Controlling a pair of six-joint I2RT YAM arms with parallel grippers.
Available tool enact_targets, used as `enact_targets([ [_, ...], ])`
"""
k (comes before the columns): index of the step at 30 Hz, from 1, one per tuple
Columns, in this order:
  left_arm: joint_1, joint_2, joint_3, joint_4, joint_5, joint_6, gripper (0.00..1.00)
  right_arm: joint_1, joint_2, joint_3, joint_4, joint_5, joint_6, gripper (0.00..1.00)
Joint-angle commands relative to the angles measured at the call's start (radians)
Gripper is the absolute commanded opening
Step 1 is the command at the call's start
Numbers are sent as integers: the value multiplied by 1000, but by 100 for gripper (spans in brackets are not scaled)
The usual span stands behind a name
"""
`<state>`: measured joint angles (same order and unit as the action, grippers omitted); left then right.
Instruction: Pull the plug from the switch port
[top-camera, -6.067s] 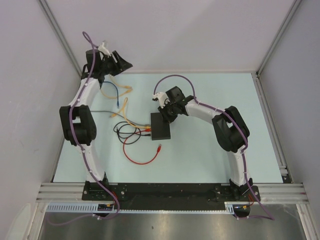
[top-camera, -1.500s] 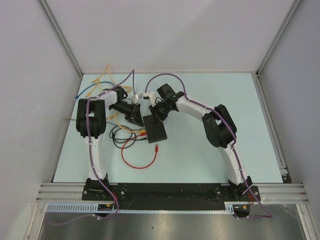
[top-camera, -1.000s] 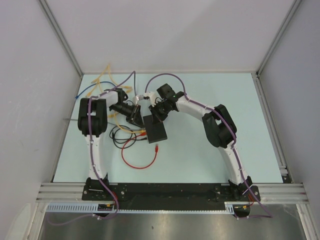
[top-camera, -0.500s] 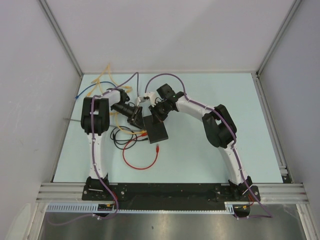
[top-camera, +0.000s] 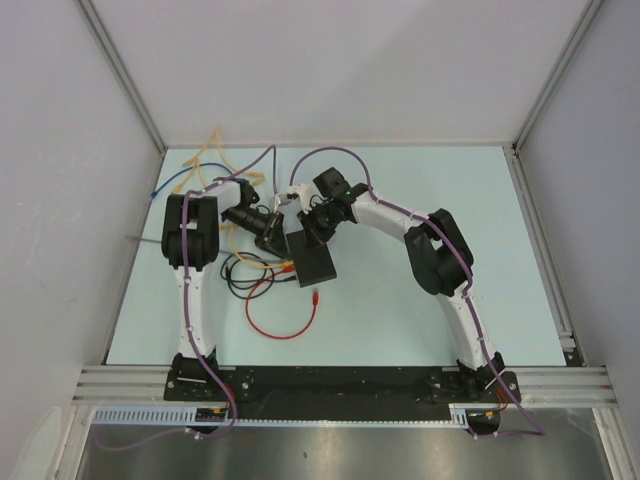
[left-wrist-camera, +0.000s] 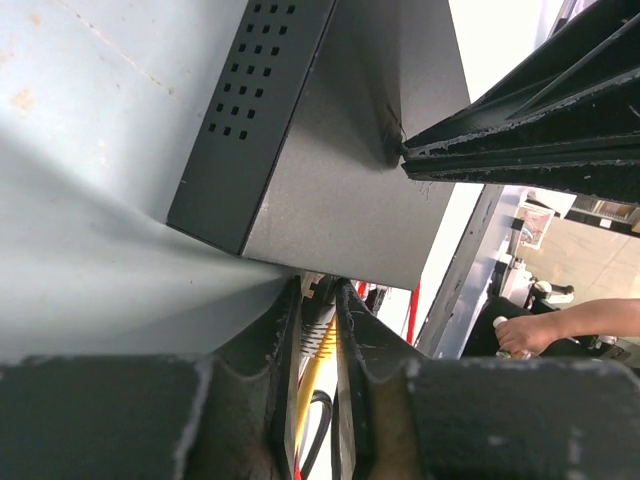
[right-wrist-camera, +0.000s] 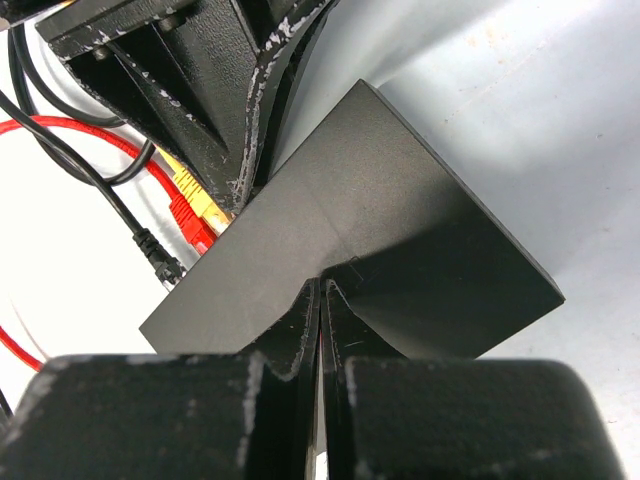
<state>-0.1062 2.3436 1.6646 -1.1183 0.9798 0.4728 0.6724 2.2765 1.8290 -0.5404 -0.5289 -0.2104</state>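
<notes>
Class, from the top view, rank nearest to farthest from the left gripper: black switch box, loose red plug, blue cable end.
From the left gripper:
1. black switch box, right beside it; the gripper pinches its grey plug.
2. loose red plug, in front of the box, toward the robot.
3. blue cable end, far left, toward the back.

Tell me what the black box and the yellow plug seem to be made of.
Black box: probably painted sheet metal with a matte finish, judging by its sharp folded edges and the punched vent holes on one side. Yellow plug: looks like moulded plastic, slightly glossy, but it is too small to be sure.
</notes>
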Motion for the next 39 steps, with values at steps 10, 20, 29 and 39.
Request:
enact_targets([
  [10,-36,57,93,-68,-48,105,0,1,-11,-22,8,56,-1,0],
  [20,-36,89,139,-144,-116,191,0,1,-12,-20,13,70,-6,0],
  [29,-4,144,342,-238,11,130,0,1,-17,-31,22,81,-7,0],
  [39,-7,53,141,-198,-222,244,0,-10,-17,-37,26,86,-7,0],
])
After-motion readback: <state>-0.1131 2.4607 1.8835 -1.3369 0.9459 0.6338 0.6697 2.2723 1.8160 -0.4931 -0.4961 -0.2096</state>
